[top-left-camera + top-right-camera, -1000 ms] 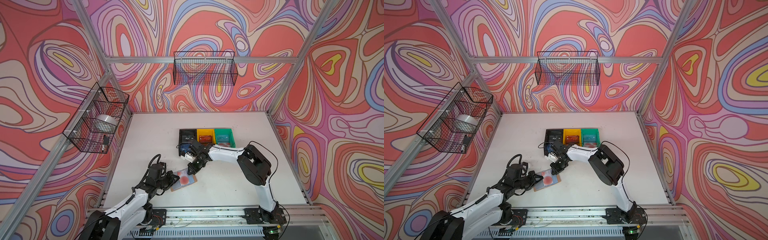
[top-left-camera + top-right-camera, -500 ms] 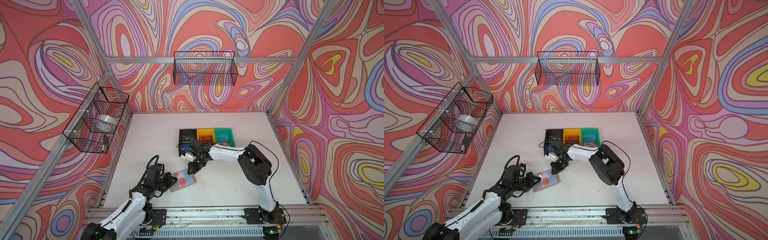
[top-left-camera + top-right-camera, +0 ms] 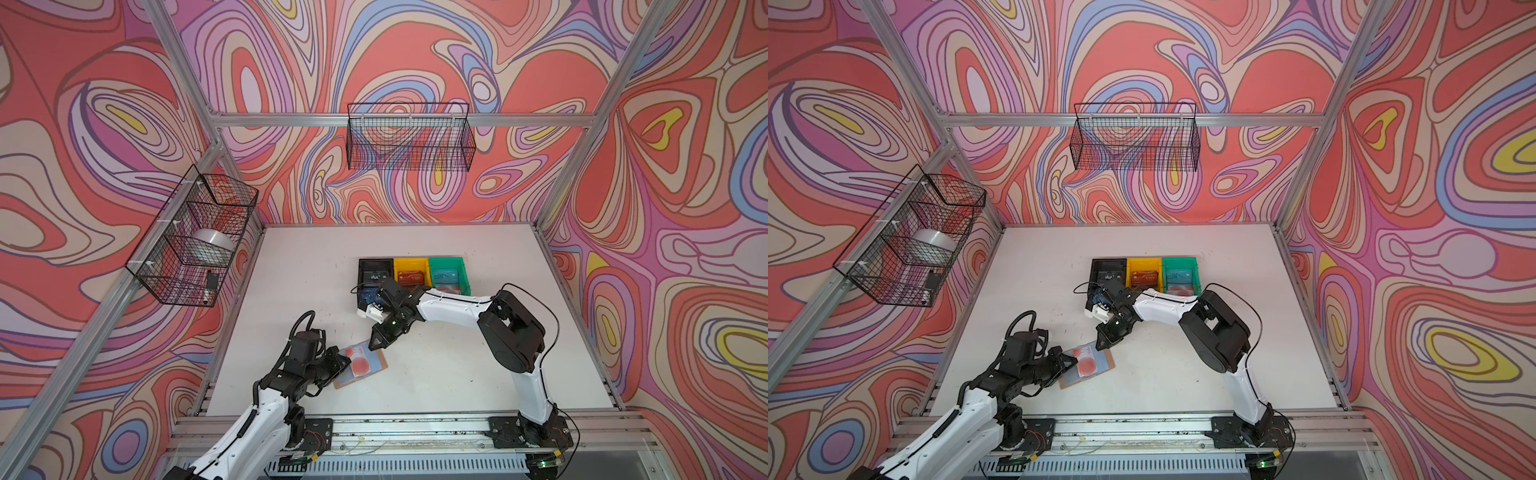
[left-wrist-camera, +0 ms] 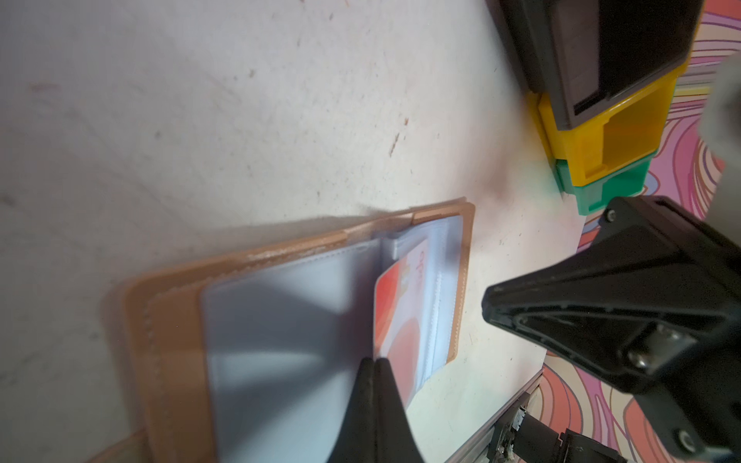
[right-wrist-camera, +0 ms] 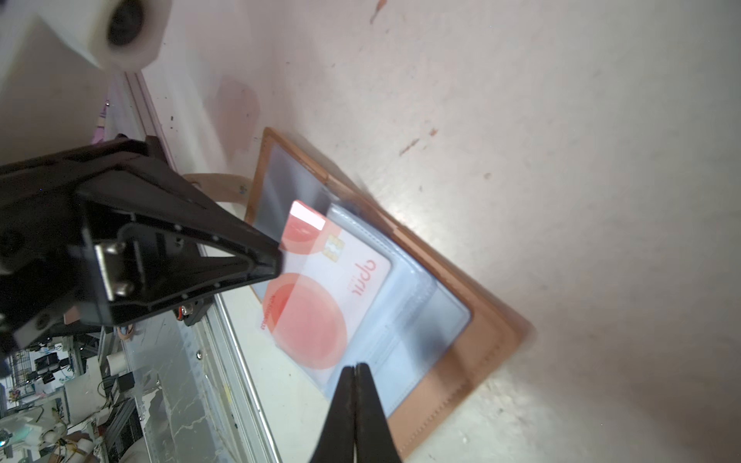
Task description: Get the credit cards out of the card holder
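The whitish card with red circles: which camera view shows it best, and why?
The right wrist view: the whitish card faces the camera, circles, chip and lettering visible. The left wrist view shows it steeply slanted; both top views show it small.

- "VIP", pale lettering: on dark card [image 3: 376, 276] in black bin [image 3: 362, 270], beyond right gripper [image 3: 375, 343].
- Red word, perhaps "apur", uncertain: on whitish card [image 5: 341, 280], just ahead of its fingertips [image 5: 341, 405].

White tabletop [image 3: 316, 266] enclosed by swirl-patterned walls [image 3: 374, 54] (red, pink, lilac). Back wire basket [image 3: 409, 139] hung behind tabletop on aluminium rail [image 3: 291, 119]; side wire basket [image 3: 191, 237] mounted left of tabletop.
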`<state>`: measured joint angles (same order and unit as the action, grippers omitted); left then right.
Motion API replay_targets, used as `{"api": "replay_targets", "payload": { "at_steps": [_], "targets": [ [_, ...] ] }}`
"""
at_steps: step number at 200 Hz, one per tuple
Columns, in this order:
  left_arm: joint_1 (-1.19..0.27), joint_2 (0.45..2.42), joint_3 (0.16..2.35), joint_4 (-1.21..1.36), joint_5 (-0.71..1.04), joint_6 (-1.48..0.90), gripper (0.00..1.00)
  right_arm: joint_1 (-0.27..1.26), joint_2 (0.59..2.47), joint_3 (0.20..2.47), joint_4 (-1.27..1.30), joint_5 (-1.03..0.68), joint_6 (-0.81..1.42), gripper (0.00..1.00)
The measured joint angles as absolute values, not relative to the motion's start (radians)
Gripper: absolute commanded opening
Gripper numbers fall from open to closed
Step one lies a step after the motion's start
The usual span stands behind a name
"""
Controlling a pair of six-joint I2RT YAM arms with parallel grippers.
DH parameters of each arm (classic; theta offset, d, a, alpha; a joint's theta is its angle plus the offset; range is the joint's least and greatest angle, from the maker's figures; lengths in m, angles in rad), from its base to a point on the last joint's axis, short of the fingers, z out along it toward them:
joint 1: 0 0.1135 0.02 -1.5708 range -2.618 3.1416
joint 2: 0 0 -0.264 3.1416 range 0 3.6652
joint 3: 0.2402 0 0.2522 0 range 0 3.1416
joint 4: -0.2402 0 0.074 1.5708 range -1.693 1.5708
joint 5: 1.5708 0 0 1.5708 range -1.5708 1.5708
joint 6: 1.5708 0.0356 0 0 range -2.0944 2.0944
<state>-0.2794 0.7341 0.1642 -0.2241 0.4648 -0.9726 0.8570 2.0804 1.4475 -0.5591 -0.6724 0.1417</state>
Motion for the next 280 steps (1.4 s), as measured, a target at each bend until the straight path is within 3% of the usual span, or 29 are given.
{"api": "replay_targets", "payload": {
  "at_steps": [101, 280],
  "targets": [
    [-0.279, 0.743, 0.167, -0.224, 0.467, -0.972, 0.00, 0.870, 2.171, 1.468, -0.555, -0.719, 0.147, 0.05],
    [-0.268, 0.667, 0.248, -0.389, 0.440, -0.942, 0.00, 0.778, 2.149, 1.533, -0.705, -0.508, 0.111, 0.05]
  ]
}}
